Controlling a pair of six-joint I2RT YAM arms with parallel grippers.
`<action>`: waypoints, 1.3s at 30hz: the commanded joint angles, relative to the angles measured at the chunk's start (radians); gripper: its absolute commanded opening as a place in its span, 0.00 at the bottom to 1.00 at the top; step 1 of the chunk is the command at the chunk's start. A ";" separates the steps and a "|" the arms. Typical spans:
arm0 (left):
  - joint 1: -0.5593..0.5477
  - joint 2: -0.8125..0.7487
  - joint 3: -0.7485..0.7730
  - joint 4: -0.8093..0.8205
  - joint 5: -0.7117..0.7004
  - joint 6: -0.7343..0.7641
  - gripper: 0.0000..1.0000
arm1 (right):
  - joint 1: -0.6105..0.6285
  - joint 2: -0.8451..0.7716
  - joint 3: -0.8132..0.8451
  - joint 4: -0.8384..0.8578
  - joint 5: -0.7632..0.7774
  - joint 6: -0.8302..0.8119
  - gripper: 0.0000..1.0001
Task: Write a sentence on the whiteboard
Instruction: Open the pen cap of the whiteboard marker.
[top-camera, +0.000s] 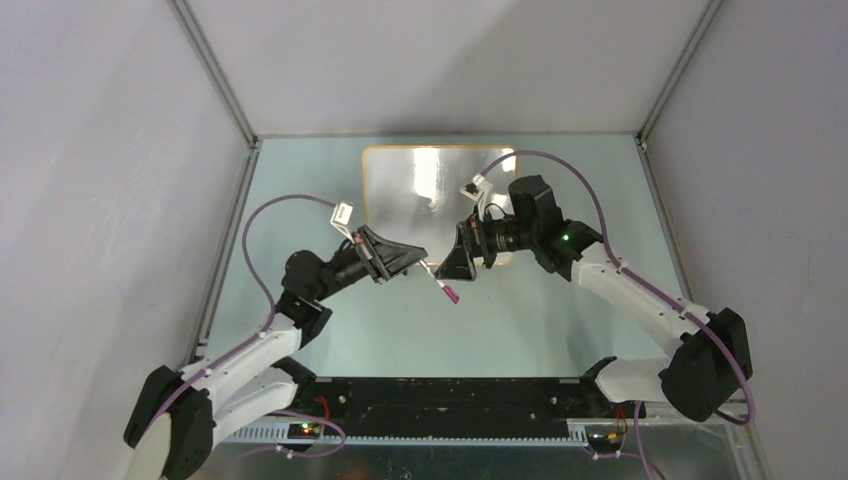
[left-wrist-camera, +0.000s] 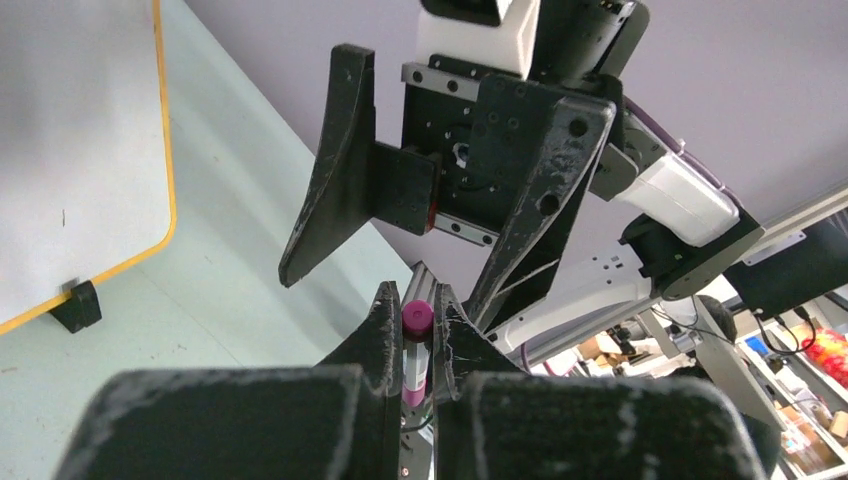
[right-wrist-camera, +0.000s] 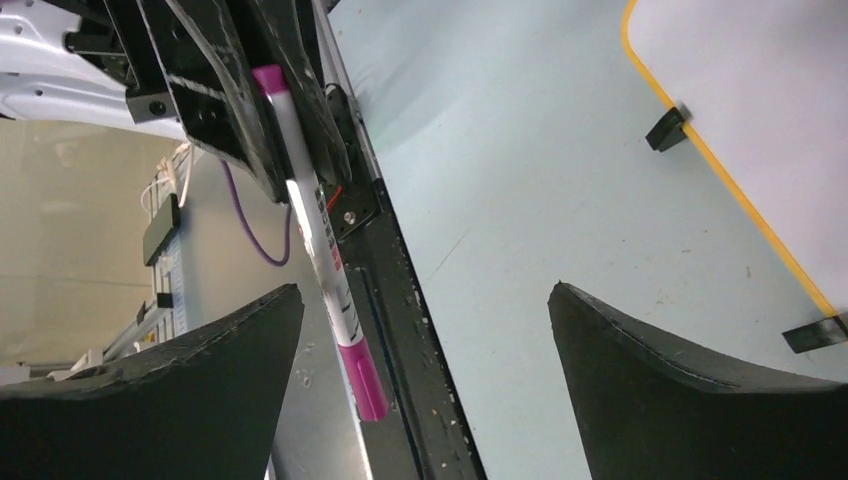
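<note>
In the overhead view the left gripper (top-camera: 421, 262) sits at about 9 o'clock from the table's (top-camera: 300, 320) middle. It is clamped on the marker (top-camera: 443, 284), whose magenta cap sticks out toward 5 o'clock. In the left wrist view a magenta end of the marker (left-wrist-camera: 417, 320) shows pinched between the two fingertips (left-wrist-camera: 385, 312).

The right gripper (top-camera: 449, 268) is at about 1 o'clock from the marker and faces the left gripper. Its jaws are spread wide and hold nothing. In the right wrist view the fingers (right-wrist-camera: 210, 380) stand far apart. The white barrel of the marker (right-wrist-camera: 322, 245) runs from 11 o'clock down to 6 o'clock between them, just beside the finger on the picture's left. Whether it touches that finger cannot be told.

The whiteboard (top-camera: 420, 190) lies on the table at 12 o'clock, against the far edge, behind both grippers, and the right gripper overlaps its near right corner. Its yellow frame and two black feet (right-wrist-camera: 665, 128) show at 2 o'clock in the right wrist view.
</note>
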 joint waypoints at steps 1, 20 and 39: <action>-0.008 -0.026 0.056 -0.009 0.019 0.042 0.00 | 0.013 -0.051 -0.034 -0.001 -0.048 -0.023 0.96; -0.007 0.025 0.072 0.080 0.029 0.001 0.00 | 0.070 -0.088 -0.096 -0.011 -0.148 -0.079 0.26; 0.007 -0.026 0.064 0.014 -0.030 0.022 0.00 | 0.069 -0.081 -0.113 -0.025 -0.134 -0.085 0.00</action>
